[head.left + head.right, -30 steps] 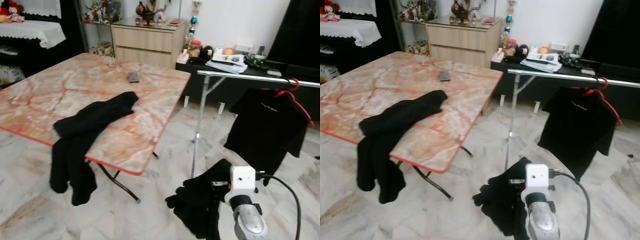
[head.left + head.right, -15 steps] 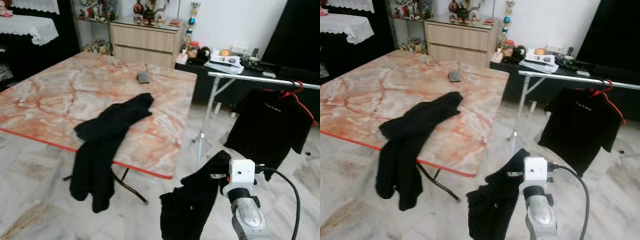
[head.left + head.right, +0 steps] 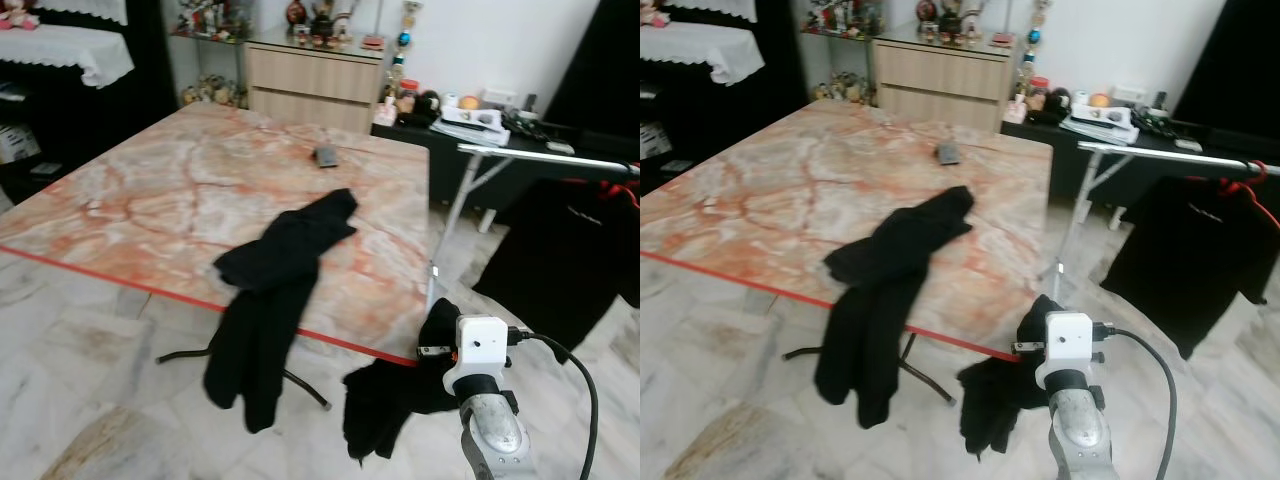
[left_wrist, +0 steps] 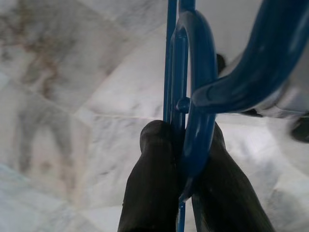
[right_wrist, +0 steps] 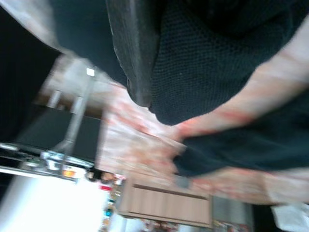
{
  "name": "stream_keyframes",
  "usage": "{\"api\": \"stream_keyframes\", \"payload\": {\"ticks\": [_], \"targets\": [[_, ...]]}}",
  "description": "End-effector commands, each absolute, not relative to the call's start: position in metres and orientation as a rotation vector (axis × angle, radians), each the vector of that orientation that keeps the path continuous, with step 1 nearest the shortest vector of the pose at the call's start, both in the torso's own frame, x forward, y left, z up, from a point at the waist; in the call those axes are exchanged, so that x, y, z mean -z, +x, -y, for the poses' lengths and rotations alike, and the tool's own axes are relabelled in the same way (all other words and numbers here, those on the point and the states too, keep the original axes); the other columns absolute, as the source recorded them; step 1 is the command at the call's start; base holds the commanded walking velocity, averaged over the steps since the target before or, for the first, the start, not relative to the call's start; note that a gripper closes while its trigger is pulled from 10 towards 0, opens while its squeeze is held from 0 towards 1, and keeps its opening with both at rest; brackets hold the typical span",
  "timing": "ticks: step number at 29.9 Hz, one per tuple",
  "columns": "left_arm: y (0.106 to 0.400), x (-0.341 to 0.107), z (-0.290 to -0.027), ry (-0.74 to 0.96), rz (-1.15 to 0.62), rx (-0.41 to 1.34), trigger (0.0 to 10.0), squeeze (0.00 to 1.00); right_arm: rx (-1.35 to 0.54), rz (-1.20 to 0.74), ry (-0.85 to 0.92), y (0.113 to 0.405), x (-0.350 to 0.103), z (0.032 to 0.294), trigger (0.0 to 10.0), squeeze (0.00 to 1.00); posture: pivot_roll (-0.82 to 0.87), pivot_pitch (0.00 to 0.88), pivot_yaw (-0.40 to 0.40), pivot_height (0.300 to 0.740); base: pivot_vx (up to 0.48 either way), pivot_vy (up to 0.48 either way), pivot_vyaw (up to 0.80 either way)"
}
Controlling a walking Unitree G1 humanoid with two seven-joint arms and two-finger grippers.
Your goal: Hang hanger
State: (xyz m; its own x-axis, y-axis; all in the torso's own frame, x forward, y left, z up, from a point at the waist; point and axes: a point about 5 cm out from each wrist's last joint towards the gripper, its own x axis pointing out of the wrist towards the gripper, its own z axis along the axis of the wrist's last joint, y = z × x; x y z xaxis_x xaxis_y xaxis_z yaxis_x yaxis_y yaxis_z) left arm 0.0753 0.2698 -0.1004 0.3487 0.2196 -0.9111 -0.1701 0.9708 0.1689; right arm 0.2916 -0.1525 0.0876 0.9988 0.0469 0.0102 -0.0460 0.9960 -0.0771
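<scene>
One blue hanger [image 4: 193, 92] is sitting pinched between the two black fingers [image 4: 149, 188] of your left end effector [image 4: 181, 159], hanging low over the marble floor [image 4: 63, 96]. Your right end effector [image 3: 1030, 345] is carrying a black garment [image 3: 990, 395] that droops beside the counter's [image 3: 170, 190] red edge; in its wrist view one finger [image 5: 133, 53] is pressing against the cloth, so it appears to be clamping it. To do this well, you will probably need to turn toward the clothes rail [image 3: 545, 160] on the robot's right, lift the hook clear above the bar, then lower it squarely before letting go. Keep the dangling cloth away from the rail's leg. Counting: one blue hanger, one red hanger [image 3: 1252, 182] already on the rail with one black shirt [image 3: 1185, 255], one black garment carried, and one more garment [image 3: 270, 290] draping off the counter.
</scene>
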Motion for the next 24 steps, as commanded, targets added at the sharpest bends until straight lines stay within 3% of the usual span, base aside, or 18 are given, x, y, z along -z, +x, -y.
{"api": "stream_keyframes", "payload": {"ticks": [1,10,24], "targets": [[0.072,0.101,-0.269,0.048,-1.199,-0.248,10.0,0.0,-0.052,0.07,-0.091,0.295,-0.101,0.153,10.0,0.0,0.12,0.0,-0.053,0.74,0.0,0.337,0.0],[0.073,0.101,-0.269,0.05,-1.199,-0.243,10.0,0.0,-0.052,0.08,-0.091,0.296,-0.102,0.152,10.0,0.0,0.12,0.0,-0.056,0.74,0.0,0.317,0.0],[0.078,0.105,-0.255,0.029,-1.183,-0.23,10.0,0.0,-0.043,0.121,-0.085,0.3,-0.113,0.15,10.0,0.0,0.12,0.0,-0.057,0.74,0.0,0.0,0.0]]}}
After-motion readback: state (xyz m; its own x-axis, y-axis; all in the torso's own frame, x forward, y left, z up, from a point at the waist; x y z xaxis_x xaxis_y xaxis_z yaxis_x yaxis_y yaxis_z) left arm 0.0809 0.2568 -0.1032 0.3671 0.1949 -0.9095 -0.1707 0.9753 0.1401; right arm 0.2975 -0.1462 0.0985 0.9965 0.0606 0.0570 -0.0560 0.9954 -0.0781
